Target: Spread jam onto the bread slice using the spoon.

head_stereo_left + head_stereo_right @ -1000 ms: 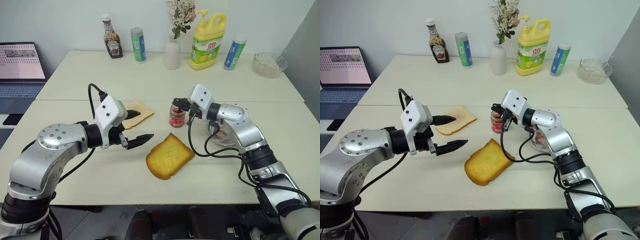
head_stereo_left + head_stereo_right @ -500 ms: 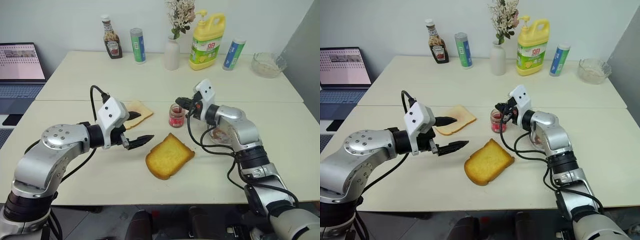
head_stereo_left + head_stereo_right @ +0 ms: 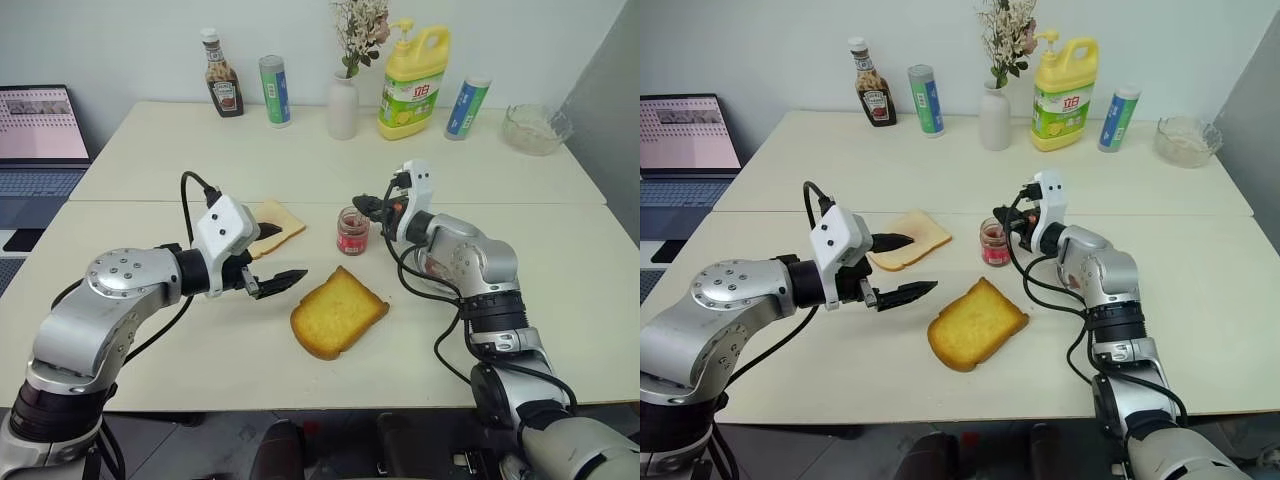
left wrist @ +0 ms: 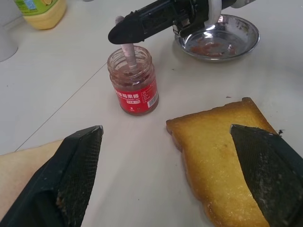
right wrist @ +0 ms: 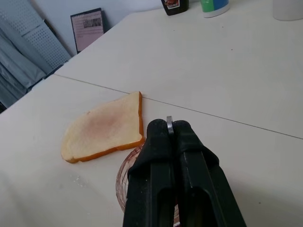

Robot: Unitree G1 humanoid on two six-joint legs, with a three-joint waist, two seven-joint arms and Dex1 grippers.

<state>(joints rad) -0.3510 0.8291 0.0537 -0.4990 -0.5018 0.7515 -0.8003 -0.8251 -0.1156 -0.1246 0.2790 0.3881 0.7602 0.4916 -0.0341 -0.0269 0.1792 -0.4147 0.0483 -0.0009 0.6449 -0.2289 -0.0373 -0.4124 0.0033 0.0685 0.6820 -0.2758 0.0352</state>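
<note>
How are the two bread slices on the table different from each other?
The bread slice nearer the robot is thick and golden-yellow all over; the paler slice is thinner, with a pinkish centre. The bread slice lies in open view; the paler slice is partly hidden behind the left tool. Both lie flat on the table.

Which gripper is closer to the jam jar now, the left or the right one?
The right. The right gripper is directly above the jam jar, fingers shut on the spoon dipping into it. The left gripper hangs open, farther off to the jar's left.

yellow bottle [image 3: 413, 82] label "立白"
</note>
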